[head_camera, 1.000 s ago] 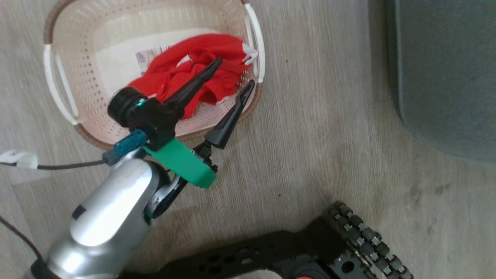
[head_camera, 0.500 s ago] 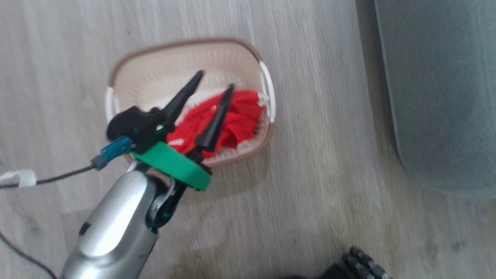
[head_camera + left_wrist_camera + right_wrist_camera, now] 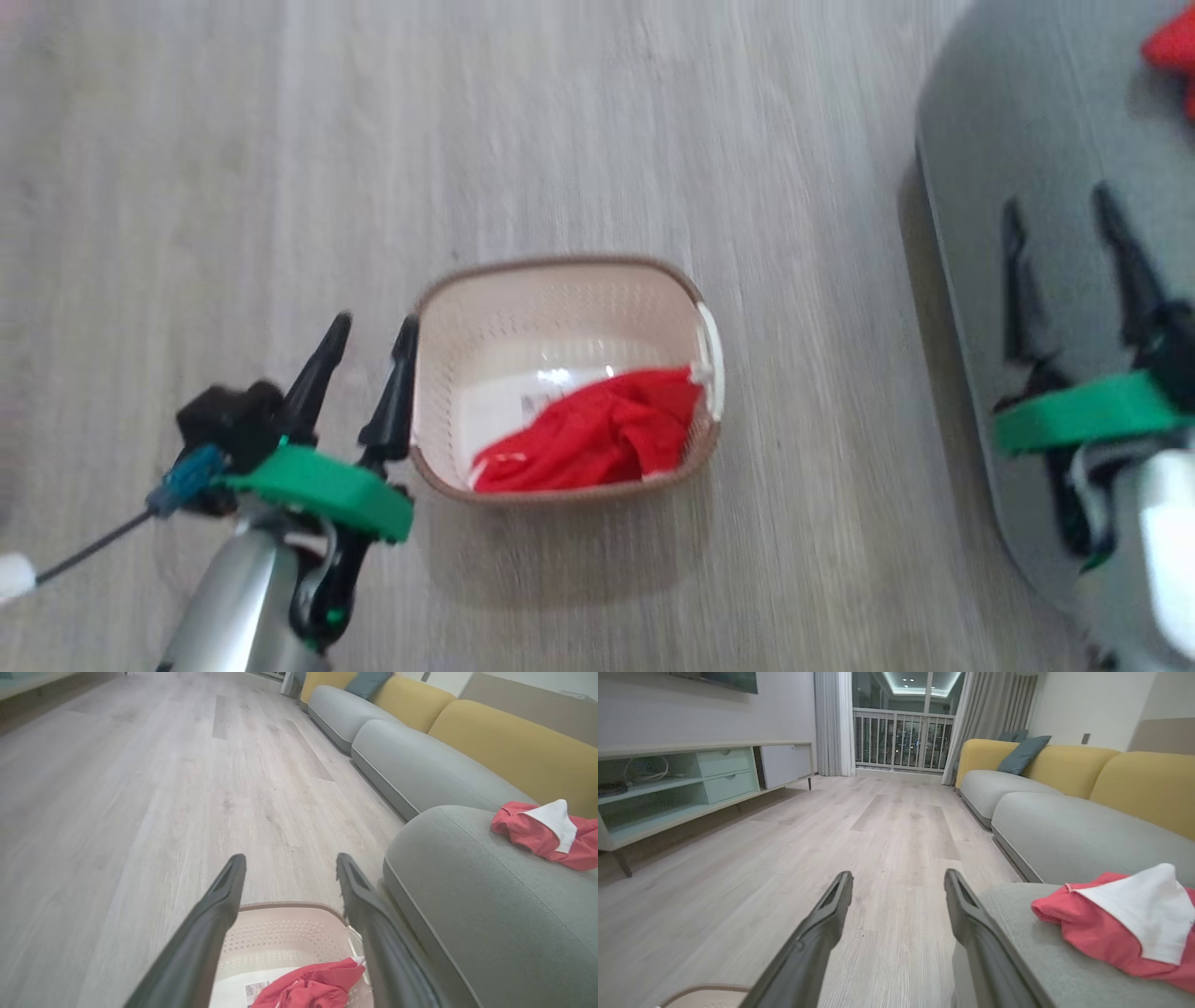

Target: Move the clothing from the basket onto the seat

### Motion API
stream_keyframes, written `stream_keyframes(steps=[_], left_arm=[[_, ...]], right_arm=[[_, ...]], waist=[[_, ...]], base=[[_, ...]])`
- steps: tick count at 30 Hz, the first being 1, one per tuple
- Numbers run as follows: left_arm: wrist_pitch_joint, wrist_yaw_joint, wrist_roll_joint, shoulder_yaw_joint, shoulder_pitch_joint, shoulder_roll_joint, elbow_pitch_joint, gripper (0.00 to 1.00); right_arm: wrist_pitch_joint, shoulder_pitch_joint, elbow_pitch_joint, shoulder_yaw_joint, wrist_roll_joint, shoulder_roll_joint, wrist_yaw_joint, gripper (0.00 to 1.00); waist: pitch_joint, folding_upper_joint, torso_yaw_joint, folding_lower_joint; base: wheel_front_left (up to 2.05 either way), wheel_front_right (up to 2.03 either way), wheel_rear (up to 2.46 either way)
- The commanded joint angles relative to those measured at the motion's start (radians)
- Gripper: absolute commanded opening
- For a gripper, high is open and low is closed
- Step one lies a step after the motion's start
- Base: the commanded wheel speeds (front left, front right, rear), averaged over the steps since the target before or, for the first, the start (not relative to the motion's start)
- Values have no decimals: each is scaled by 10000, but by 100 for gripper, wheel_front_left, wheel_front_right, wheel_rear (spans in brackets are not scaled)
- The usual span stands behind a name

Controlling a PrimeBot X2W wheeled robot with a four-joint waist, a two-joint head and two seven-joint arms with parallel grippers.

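Clothing (image 3: 597, 439) sits in two spots; one red bundle lies inside the basket (image 3: 551, 266), heaped in its near right corner against the wall by the white handle (image 3: 711, 359); the sticker (image 3: 532, 403) on the basket's bottom is partly bare beside the bundle; a second garment (image 3: 514, 828), red with a white panel, lies on the seat (image 3: 1018, 121), well to the right of the basket and clear of both grippers; the basket stands upright on the pale wood floor (image 3: 233, 187), with a strip of floor between it and the seat; left gripper (image 3: 374, 320) is just left of the basket, fingers parted with nothing between them, the inner fingertip at the basket's left rim in the head view, contact not clear through the blur; its wrist view looks down past the parted fingers into the basket, red bundle at the bottom edge; right gripper (image 3: 1056, 198) is right of the basket, above the seat's grey cushion, fingers spread wide and empty, short of the second garment; yellow back cushions (image 3: 1143, 784) run along the far side of the seat
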Motion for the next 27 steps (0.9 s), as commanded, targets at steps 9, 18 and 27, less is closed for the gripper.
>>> stream_keyframes(steps=[9, 18, 27], left_arm=[[-95, -160, 598, 1272, 727, -191, 165, 100], [-95, -172, 607, 1495, 1397, -340, 206, 100], [-95, -173, 556, 1341, 1417, -369, 116, 100]], right_arm=[[-23, 1377, 465, 669, -288, 788, -4, 100], [-23, 1870, 973, 932, -488, 975, -4, 100], [-23, 1934, 1111, 947, -577, 1046, -4, 100]], waist=[[-1525, -1, 427, 2], [-2174, -1, 144, 2], [-2156, -1, 70, 2]], base=[[0, 0, 0], [0, 0, 0], [0, 0, 0]])
